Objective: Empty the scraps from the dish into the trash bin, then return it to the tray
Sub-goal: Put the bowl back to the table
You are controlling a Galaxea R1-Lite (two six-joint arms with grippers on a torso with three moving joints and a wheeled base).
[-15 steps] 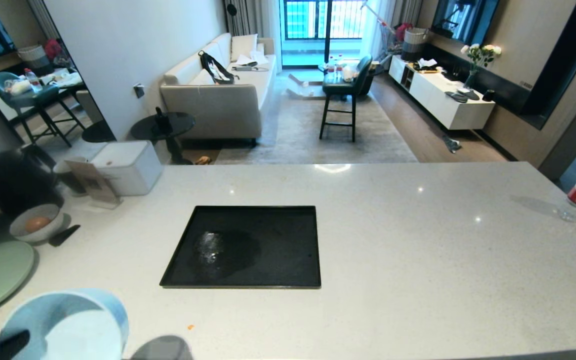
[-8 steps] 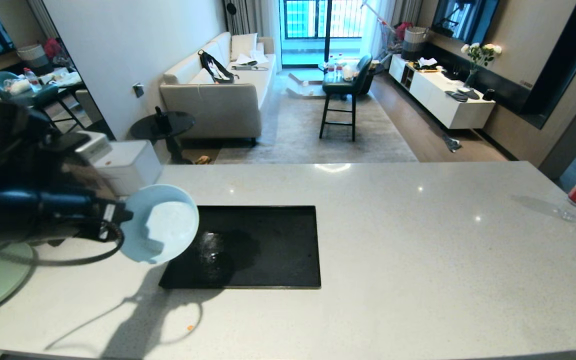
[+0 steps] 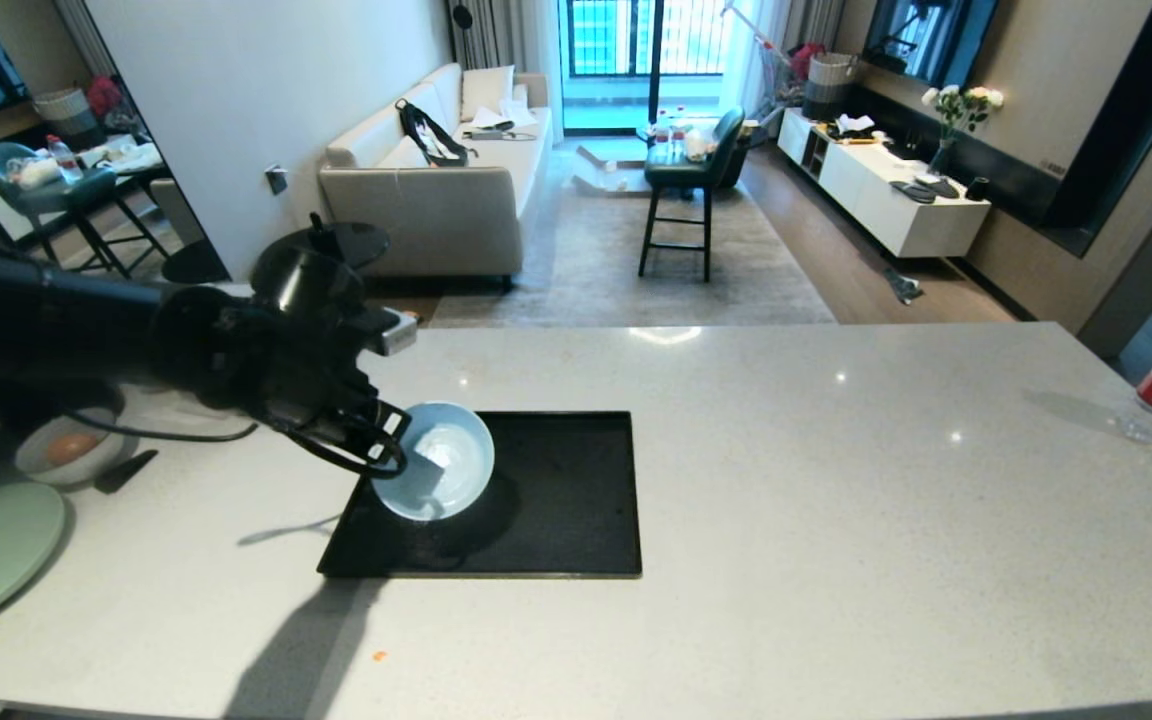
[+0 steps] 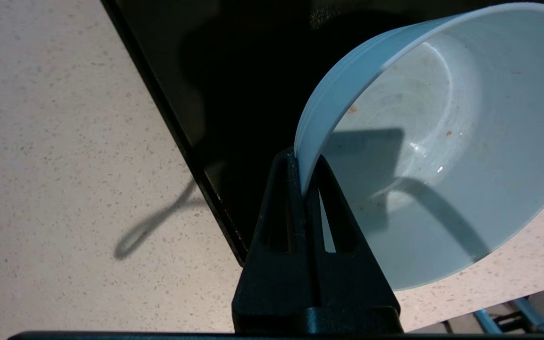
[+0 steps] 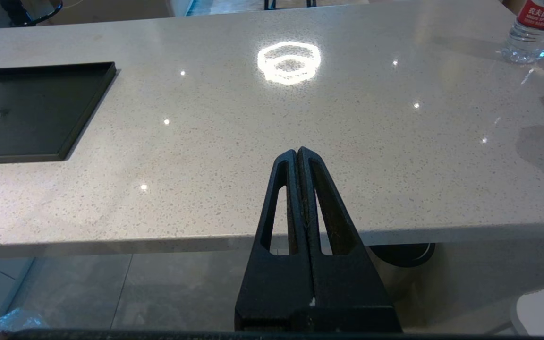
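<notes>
The left gripper [image 3: 391, 440] pinches the light-blue bowl [image 3: 433, 474] by its rim, holding it tilted just above the black tray [image 3: 556, 500], near its left edge. The thin rim could slip, or the bowl land crooked on the tray's lip. The right gripper [image 5: 299, 156] idles, clenched empty.

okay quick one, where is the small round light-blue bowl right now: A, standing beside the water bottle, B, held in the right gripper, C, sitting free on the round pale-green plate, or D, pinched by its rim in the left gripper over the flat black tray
D: the left gripper is shut on the rim of the small round light-blue bowl, over the left part of the flat black tray.
</notes>
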